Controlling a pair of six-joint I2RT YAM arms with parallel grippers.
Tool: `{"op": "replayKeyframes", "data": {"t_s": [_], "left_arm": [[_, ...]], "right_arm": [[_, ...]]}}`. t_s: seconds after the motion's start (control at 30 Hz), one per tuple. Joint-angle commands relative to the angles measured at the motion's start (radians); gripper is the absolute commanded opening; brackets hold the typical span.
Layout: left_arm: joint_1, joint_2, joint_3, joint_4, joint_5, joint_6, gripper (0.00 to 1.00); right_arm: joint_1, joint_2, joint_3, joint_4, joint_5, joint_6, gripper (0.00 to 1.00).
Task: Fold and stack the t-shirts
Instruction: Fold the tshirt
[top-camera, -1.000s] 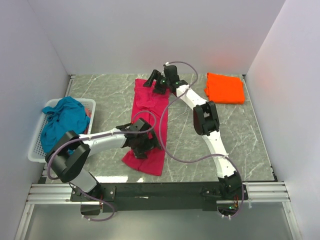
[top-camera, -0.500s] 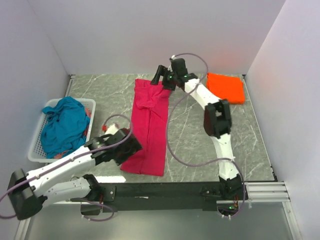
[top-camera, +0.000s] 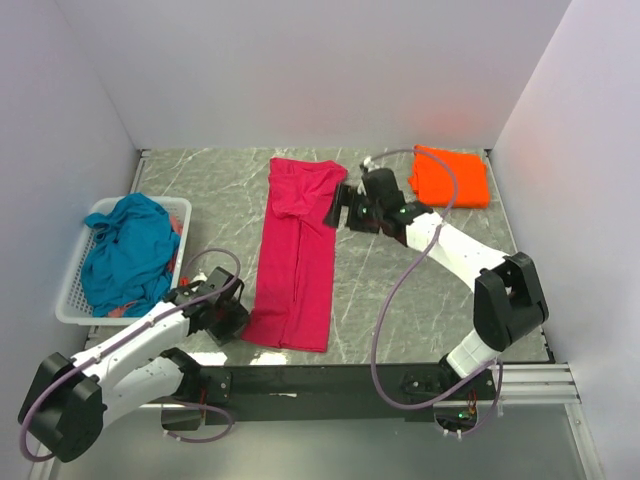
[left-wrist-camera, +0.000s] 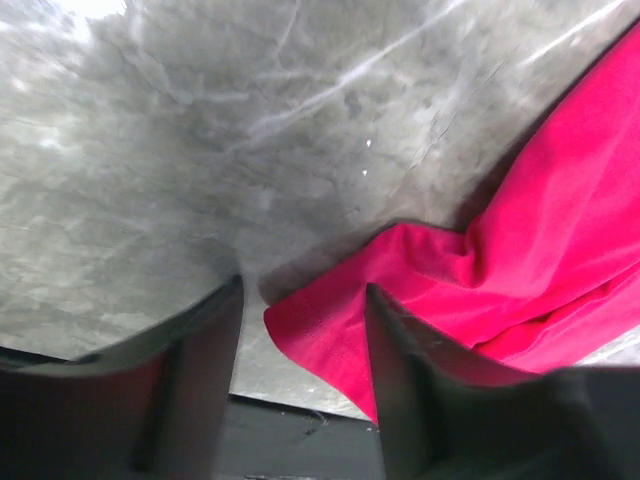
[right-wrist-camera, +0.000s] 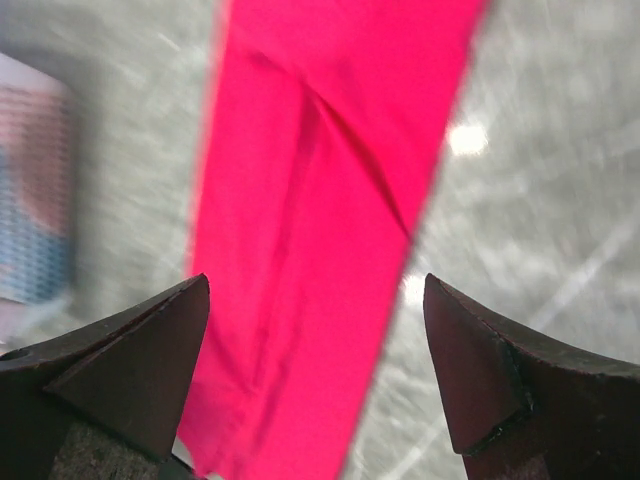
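Checking my left gripper (top-camera: 226, 316) first: fingers parted at a medium gap, nothing clamped. It sits low over the marble table (top-camera: 400, 290) at the near-left corner of the magenta-pink t-shirt (top-camera: 298, 250). In the left wrist view that corner lies on the table between the two fingers (left-wrist-camera: 200, 380); I can't tell if either one touches the cloth. My right gripper (top-camera: 338, 212) is spread wide and holds nothing. It hangs at the right edge of the same shirt, toward its far end. The right wrist view is blurred but shows the pink strip running between the fingertips (right-wrist-camera: 130, 370). The magenta-pink t-shirt lies as a long narrow strip from the far side of the table to the near edge, with a crease down its length. The orange t-shirt (top-camera: 450, 177) is folded flat in the far-right corner, apart from the pink one. The teal-blue t-shirt (top-camera: 125, 245) is crumpled in the white lattice basket (top-camera: 70, 300) at the left side — well clear of both grippers.
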Motion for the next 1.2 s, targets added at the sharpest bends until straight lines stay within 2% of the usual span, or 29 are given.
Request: {"op": "replayKeyframes", "data": {"t_s": [0.0,0.13,0.2,0.3,0.33,0.4,0.53,0.57,0.6,0.8,1.0,1.17], "left_arm": [[0.007,0.004,-0.022,0.016,0.059,0.043,0.52],[0.007,-0.015,-0.044,0.005,0.088,0.053,0.43],[0.007,-0.029,-0.063,0.041,0.101,0.059,0.41],[0.007,0.0,-0.074,0.08,0.121,0.079,0.31],[0.007,0.012,-0.065,0.079,0.125,0.082,0.16],[0.007,0.04,-0.054,0.071,0.132,0.107,0.01],[0.006,0.012,-0.037,0.01,0.138,0.109,0.01],[0.006,-0.002,-0.038,0.01,0.148,0.107,0.01],[0.006,-0.015,-0.038,0.004,0.146,0.099,0.01],[0.003,-0.051,0.004,-0.117,0.126,0.076,0.01],[0.001,-0.088,-0.032,-0.094,0.166,0.075,0.01],[-0.002,-0.108,-0.063,-0.059,0.183,0.066,0.01]], "right_arm": [[0.0,-0.072,-0.073,0.011,0.07,0.026,0.93],[0.003,-0.114,-0.139,-0.015,0.096,0.023,0.93],[0.006,-0.138,-0.156,-0.026,0.097,0.017,0.93],[0.015,-0.168,-0.196,-0.052,0.09,0.006,0.93],[0.028,-0.177,-0.225,-0.058,0.085,0.0,0.93],[0.046,-0.206,-0.256,-0.09,0.067,-0.009,0.92],[0.192,-0.27,-0.328,-0.181,0.116,-0.058,0.89],[0.282,-0.281,-0.339,-0.199,0.125,-0.063,0.89],[0.322,-0.293,-0.349,-0.222,0.126,-0.061,0.89],[0.619,-0.26,-0.379,-0.244,0.175,0.031,0.86],[0.762,-0.136,-0.308,-0.267,0.277,0.086,0.8],[0.798,-0.059,-0.29,-0.233,0.295,0.092,0.76]]}}
